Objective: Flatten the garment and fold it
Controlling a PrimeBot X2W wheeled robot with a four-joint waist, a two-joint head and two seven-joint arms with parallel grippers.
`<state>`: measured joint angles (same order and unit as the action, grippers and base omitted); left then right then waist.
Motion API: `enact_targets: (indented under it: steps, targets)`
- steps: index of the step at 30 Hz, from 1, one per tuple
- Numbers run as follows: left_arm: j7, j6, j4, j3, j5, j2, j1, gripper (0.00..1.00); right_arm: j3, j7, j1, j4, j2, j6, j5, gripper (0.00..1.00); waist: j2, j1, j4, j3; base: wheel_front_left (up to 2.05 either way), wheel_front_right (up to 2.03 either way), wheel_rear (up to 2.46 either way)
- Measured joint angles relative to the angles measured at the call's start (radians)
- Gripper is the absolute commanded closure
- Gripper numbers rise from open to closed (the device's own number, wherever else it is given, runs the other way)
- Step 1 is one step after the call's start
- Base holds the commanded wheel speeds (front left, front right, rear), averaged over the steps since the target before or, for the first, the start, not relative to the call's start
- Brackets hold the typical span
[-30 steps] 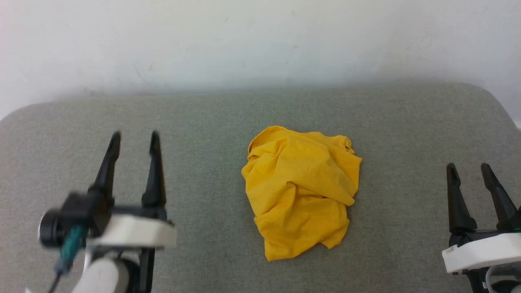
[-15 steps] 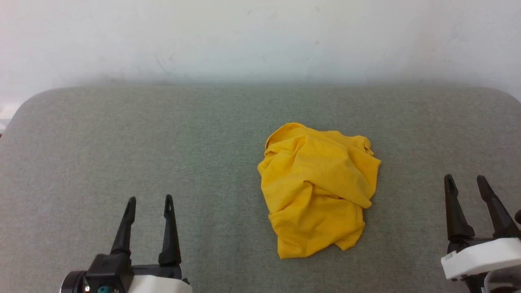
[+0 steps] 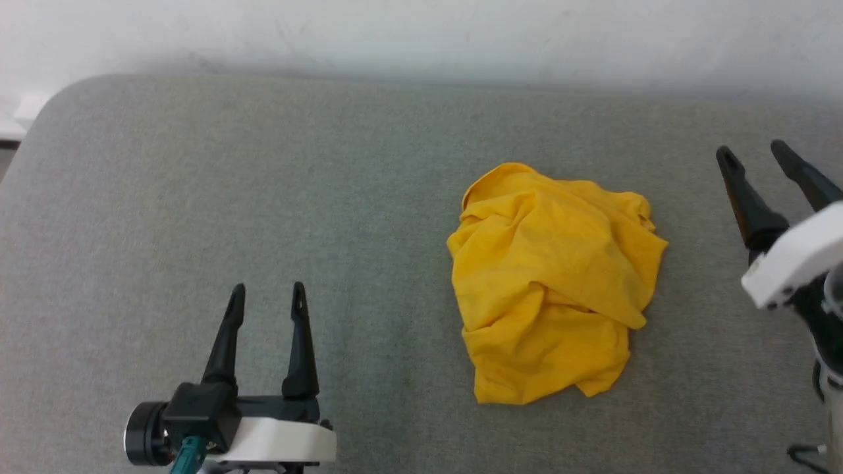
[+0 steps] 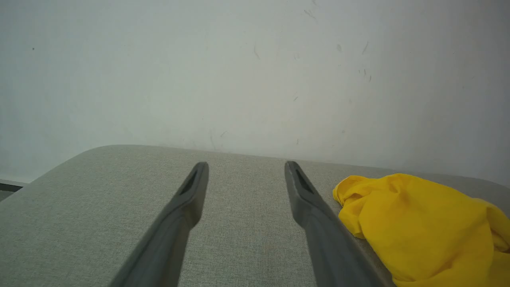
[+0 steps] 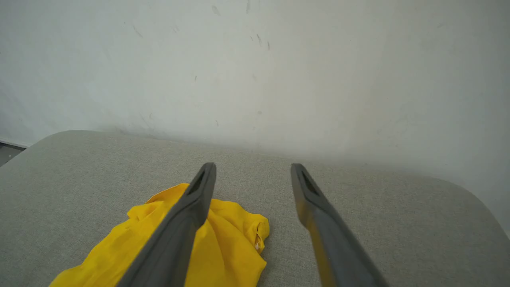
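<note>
Garment (image 3: 556,289) crumpled in yellow heap, right of centre in head view, lying on grey fabric surface (image 3: 230,171). Left gripper (image 3: 269,289) at lower left, fingers spread, gripping nothing, well apart from heap. Right gripper (image 3: 751,149) at right edge, upper half, fingers spread, gripping nothing, near heap, not touching. Left wrist view: heap at lower right. Right wrist view: heap at lower left, partly behind one finger. Pale wall (image 3: 421,33) along top.

left pincer (image 3: 268,288) drawn back, right pincer (image 3: 751,149) advanced
</note>
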<state>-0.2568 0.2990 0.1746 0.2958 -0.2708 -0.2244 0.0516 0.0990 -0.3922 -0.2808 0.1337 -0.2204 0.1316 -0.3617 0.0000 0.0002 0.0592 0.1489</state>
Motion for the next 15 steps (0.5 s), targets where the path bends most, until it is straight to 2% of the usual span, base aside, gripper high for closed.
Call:
enact_targets:
  steps: [6,10,15]
  targets:
    - [0.000,-0.035,-0.015,0.005,0.033,0.043,-0.039,0.00,0.003,-0.191,-0.137,-0.184,-0.017,0.000,-0.002,0.00,0.0000,0.0001,0.039,0.069,0.00,0.00,0.00]
    - [0.000,-0.053,-0.031,0.010,0.052,0.072,-0.070,0.00,0.026,-0.244,-0.185,-0.296,-0.021,0.000,0.043,0.00,0.0000,0.0002,0.073,0.110,0.00,0.00,0.00]
    - [0.000,-0.079,-0.058,0.015,0.071,0.101,-0.089,0.00,0.060,-0.252,-0.197,-0.422,-0.016,0.000,0.104,0.00,0.0000,0.0000,0.126,0.146,0.00,0.00,0.00]
